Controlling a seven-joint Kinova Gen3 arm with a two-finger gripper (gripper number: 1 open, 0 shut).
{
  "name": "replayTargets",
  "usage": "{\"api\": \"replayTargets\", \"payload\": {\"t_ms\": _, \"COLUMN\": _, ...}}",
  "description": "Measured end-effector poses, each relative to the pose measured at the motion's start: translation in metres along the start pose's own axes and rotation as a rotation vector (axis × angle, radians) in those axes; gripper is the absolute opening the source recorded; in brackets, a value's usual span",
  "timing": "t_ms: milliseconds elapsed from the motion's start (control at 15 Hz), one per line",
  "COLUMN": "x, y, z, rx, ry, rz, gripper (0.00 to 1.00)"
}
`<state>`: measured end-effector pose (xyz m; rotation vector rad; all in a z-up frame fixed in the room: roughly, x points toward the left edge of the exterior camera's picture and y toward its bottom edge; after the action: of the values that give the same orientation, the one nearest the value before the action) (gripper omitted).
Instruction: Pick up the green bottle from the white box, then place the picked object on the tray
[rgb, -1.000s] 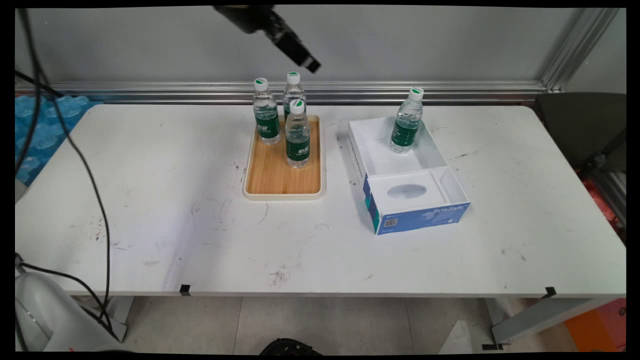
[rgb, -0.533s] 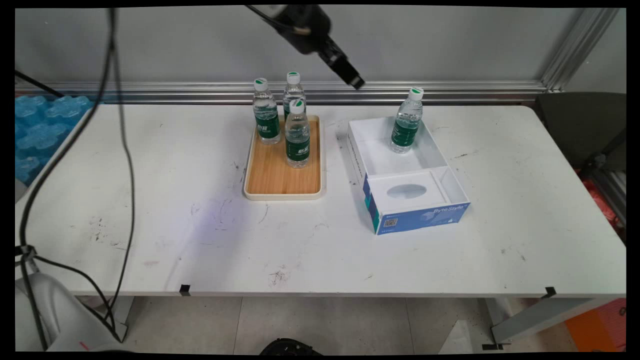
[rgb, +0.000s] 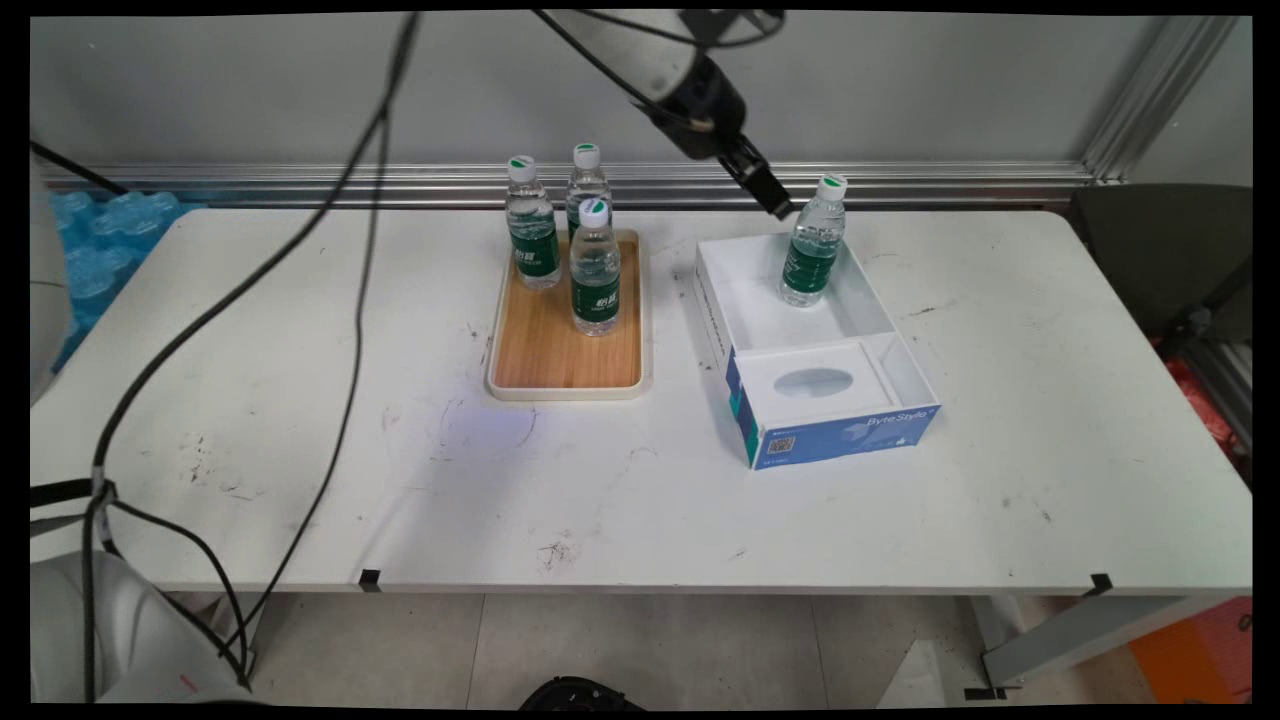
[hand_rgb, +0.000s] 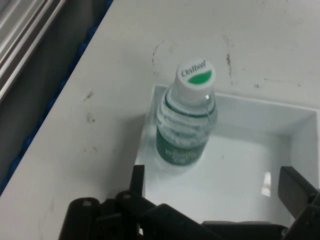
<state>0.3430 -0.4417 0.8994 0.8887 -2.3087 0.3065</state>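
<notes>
Hovering with fingers apart, end effector (rgb: 779, 207) sits beside the bottle (rgb: 812, 243) in the white box (rgb: 905, 372)

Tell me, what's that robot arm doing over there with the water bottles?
The arm's gripper, fingers open and holding nothing, hangs just beside the cap of a water bottle standing upright in the far end of an open white and blue box. Three more bottles stand together on a wooden tray to the box's left on the white table.
</notes>
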Motion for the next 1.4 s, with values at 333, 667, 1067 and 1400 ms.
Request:
{"api": "replayTargets", "payload": {"t_ms": 333, "x": 0.011, "y": -0.004, "z": 0.062, "rx": -0.002, "ry": -0.007, "rz": 0.007, "gripper": 1.00}}
{"api": "replayTargets", "payload": {"t_ms": 667, "x": 0.018, "y": -0.006, "z": 0.104, "rx": -0.006, "ry": -0.008, "rz": 0.013, "gripper": 1.00}}
{"api": "replayTargets", "payload": {"t_ms": 1067, "x": 0.024, "y": -0.008, "z": 0.131, "rx": -0.004, "ry": -0.006, "rz": 0.027, "gripper": 0.00}}
{"api": "replayTargets", "payload": {"t_ms": 1400, "x": 0.026, "y": -0.009, "z": 0.127, "rx": -0.001, "ry": -0.003, "rz": 0.039, "gripper": 0.00}}
